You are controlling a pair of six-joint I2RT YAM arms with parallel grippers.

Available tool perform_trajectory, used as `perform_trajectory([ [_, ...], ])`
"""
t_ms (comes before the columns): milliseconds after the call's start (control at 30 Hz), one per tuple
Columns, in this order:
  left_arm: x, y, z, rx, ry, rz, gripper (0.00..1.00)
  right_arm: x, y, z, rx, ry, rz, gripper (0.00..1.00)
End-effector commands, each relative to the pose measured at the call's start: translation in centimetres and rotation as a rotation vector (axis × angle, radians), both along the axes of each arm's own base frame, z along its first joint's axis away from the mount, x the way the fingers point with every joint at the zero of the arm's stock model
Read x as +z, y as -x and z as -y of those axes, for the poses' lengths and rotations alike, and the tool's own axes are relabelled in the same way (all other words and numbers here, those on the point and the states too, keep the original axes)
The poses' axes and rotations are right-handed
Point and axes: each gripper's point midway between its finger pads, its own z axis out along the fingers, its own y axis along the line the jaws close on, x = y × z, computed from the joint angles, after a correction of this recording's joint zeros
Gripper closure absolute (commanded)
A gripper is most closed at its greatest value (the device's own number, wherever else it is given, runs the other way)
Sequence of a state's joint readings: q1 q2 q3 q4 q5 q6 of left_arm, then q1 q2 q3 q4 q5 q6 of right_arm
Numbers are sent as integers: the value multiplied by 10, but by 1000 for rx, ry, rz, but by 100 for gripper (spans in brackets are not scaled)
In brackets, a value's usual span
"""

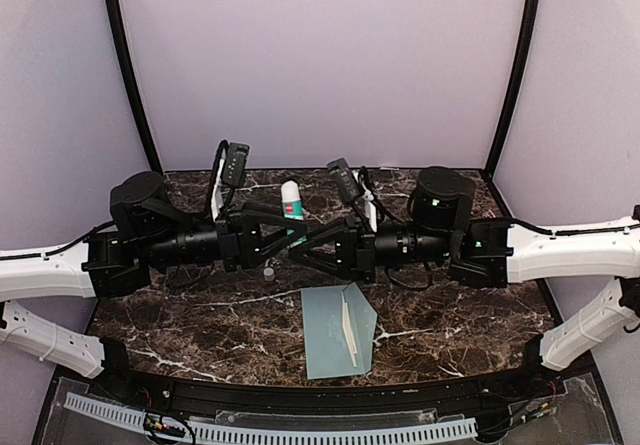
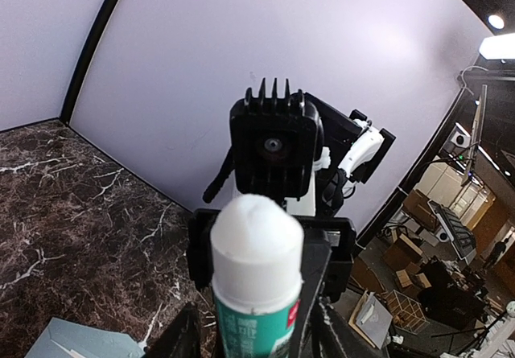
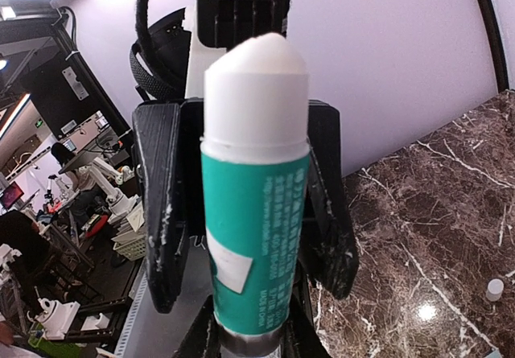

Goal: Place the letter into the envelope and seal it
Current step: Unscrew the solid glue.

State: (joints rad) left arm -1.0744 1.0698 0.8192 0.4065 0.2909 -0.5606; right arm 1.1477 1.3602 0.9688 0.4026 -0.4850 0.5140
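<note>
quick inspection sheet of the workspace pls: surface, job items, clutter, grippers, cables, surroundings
surface: dark marble-pattern tabletop, no spills seen
job's things: envelope lies flat near the front edge, flap open toward the right arm's side, white strip showing; letter not seen as a separate sheet
clutter: small white cap loose on the tabletop
grippers: left gripper and right gripper meet over the middle, right closed on the upright glue stick, left still part open around it
cables: black cables loop at the wrists, clear of the envelope
surroundings: pale walls on three sides; a cluttered lab shows beyond in the wrist views
</note>
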Motion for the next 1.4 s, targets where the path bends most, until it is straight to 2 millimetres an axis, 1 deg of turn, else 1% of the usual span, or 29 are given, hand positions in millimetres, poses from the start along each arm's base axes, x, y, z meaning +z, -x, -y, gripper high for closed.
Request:
perform_trajectory([
  [0,33,1,-7,2,73,55,55,13,5,-3,30,-40,14,84],
  [67,35,-1,-6,-2,76,57,56,12,5,-4,32,-37,12,84],
  [200,37,-2,-5,-10,80,58,60,10,6,-4,38,-29,10,85],
  [267,37,-3,-5,-15,85,54,68,10,7,-4,42,-29,11,85],
  [300,36,-2,-5,-21,87,54,75,10,8,-4,46,-29,11,85],
  [400,35,-4,-6,-24,90,43,85,15,9,-1,51,-45,14,85],
  [533,28,-3,-7,-35,84,35,93,26,14,6,78,-88,14,85],
  [667,26,2,-9,-63,93,40,97,36,18,16,124,-148,-12,85],
  [767,28,9,-10,-106,110,55,97,42,23,24,163,-183,-28,85],
  [967,28,20,-8,-177,116,69,99,47,32,28,231,-203,-52,83],
  [1033,29,19,-9,-171,122,68,100,46,31,28,221,-197,-58,76],
  [1100,32,15,-12,-136,142,67,100,42,25,28,180,-181,-56,62],
  [1133,33,8,-14,-91,153,62,100,39,21,28,153,-169,-53,55],
  [1167,36,6,-18,-69,164,62,100,35,17,27,122,-151,-53,47],
  [1200,35,-2,-21,-17,164,52,100,30,12,26,90,-127,-53,41],
  [1233,38,-5,-25,10,171,57,99,26,7,26,55,-108,-51,36],
  [1300,38,-15,-33,93,168,48,100,19,-3,27,-17,-77,-43,31],
  [1333,36,-24,-40,159,163,33,100,15,-8,28,-57,-56,-42,31],
  [1367,34,-29,-43,191,159,18,100,11,-12,28,-99,-38,-32,30],
])
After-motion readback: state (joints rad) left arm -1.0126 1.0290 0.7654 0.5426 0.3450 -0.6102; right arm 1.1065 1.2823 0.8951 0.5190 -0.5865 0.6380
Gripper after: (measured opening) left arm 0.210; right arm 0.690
